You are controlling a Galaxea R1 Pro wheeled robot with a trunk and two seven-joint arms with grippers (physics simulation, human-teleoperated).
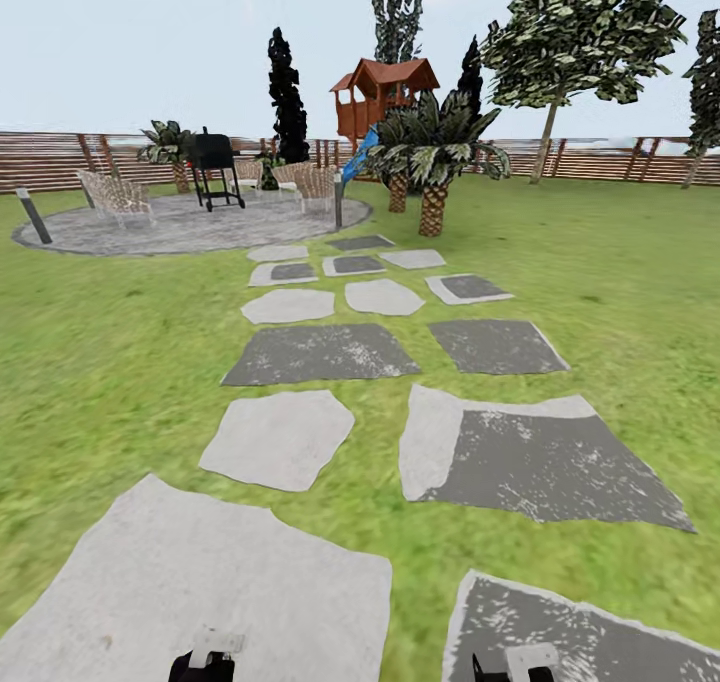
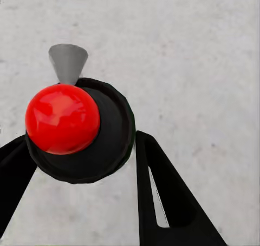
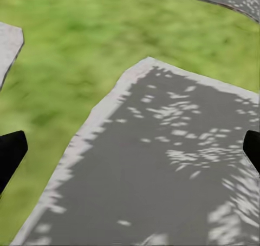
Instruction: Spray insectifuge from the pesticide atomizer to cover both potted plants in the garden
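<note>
Green lawn [image 1: 120, 362] spreads ahead of you, crossed by a path of grey irregular stepping stones [image 1: 320, 352] that leads up to a round grey paved patio [image 1: 190, 224]. On that patio you have a black wheeled grill [image 1: 215, 167] flanked by pale wicker chairs [image 1: 115, 197]. Behind it all runs a brown horizontal-slat wooden fence [image 1: 45, 160]. To the right of the patio stand two dark striped-leaf palm bushes [image 1: 432, 147], with a red-roofed wooden playhouse [image 1: 383, 92] and its blue slide behind them.

At the bottom edge of your head view, the tops of both arms just peek in: your left claw [image 1: 205, 660] sits over a pale stone, your right claw [image 1: 515, 664] over a darker one.

Through your left wrist camera, the left claw [image 2: 81, 165] is closed around an object with a glossy red ball and a black round body [image 2: 86, 130]; a small grey cone [image 2: 67, 62] pokes out beyond it. You cannot tell from these views whether this is the pesticide atomizer. Pale stone lies underneath.

Through your right wrist camera, the right claw [image 3: 130, 154] is spread wide, its black fingertips [image 3: 11, 151] at opposite edges, holding nothing, above a dark speckled stone [image 3: 162, 170] bordered by grass.
</note>
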